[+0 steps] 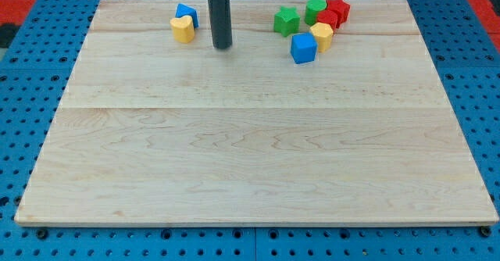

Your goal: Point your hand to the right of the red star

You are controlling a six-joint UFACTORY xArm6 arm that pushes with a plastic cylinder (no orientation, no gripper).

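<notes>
Currently, the rod descends from the view's top edge, and the tip [223, 47] rests on the wooden board [250, 151] near its top. The rod carries nothing and touches no block. To the tip's left, a yellow block [182, 30] sits against a blue block [187, 14]. To its right lies a cluster: a green star-like block [287, 20], a second green block [316, 10], a blue cube [303, 48] and a yellow block [321, 36]. The red star [338, 9] occupies the cluster's right end, near the board's top edge, with another red block [328, 19] touching it. The tip stands well apart from the red star, on its left.
</notes>
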